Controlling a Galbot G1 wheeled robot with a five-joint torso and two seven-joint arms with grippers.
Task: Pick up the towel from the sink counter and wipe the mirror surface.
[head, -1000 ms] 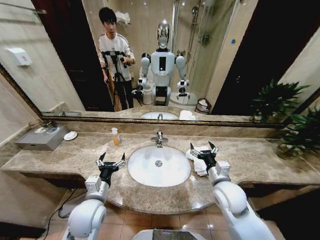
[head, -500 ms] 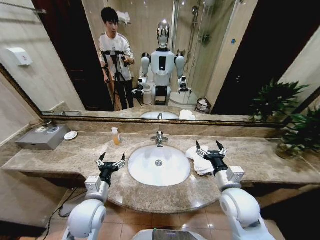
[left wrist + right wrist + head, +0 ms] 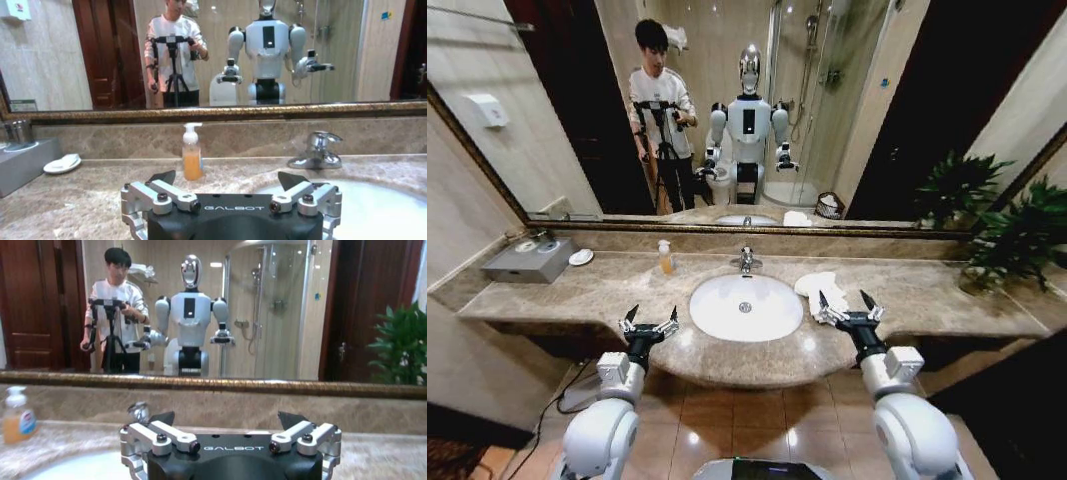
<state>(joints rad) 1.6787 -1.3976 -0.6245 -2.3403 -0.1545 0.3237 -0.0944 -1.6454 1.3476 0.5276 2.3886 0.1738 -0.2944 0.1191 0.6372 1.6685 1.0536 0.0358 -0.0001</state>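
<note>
Towel [image 3: 823,289]: white and crumpled on the sink counter [image 3: 617,290], just past the right gripper's fingertips and slightly toward the basin side of it; nothing is touching it.
Right gripper [image 3: 849,307]: held well above the counter's front edge, fingers spread wide apart with nothing between them; from its wrist camera [image 3: 227,421] the two dark fingertips point toward the mirror.
Left gripper [image 3: 651,321]: over the front edge on the far side of the basin from the right gripper, fingers also spread wide and empty [image 3: 227,180].
Basin [image 3: 745,307]: oval and white, set between the two grippers, with the chrome tap [image 3: 746,261] behind it.
Soap bottle [image 3: 192,156]: orange liquid, standing ahead of the left gripper near the backsplash.
Mirror surface [image 3: 877,110]: on the wall beyond both grippers, well apart from them, running the width of the counter.
Potted plant [image 3: 1012,240]: at the counter's end beyond the right gripper.
</note>
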